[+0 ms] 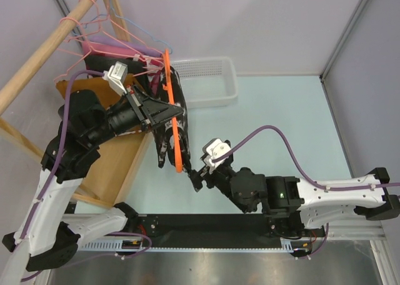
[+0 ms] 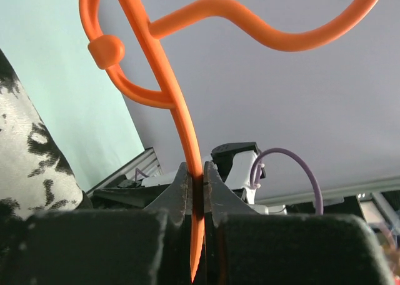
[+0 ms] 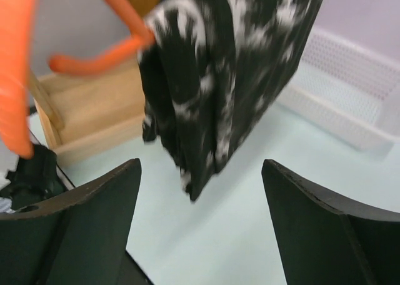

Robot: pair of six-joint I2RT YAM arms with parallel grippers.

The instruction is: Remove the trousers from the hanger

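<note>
The black trousers with white blotchy print (image 1: 167, 125) hang folded over an orange plastic hanger (image 1: 174, 119), held in the air left of centre. My left gripper (image 1: 176, 112) is shut on the hanger's bar; the left wrist view shows the orange bar (image 2: 190, 147) pinched between the jaws and printed cloth (image 2: 31, 154) at the left. My right gripper (image 1: 195, 180) is open and empty, just below the hanging trousers; its wrist view shows the cloth (image 3: 219, 79) hanging ahead of the spread fingers. The rust-brown trousers are not in view.
A wooden rack (image 1: 37, 54) stands at the left, carrying pink and blue wire hangers (image 1: 106, 35). A wooden box (image 1: 112, 166) sits under it. A white mesh basket (image 1: 209, 79) stands at the back centre on the pale green table (image 1: 281, 116).
</note>
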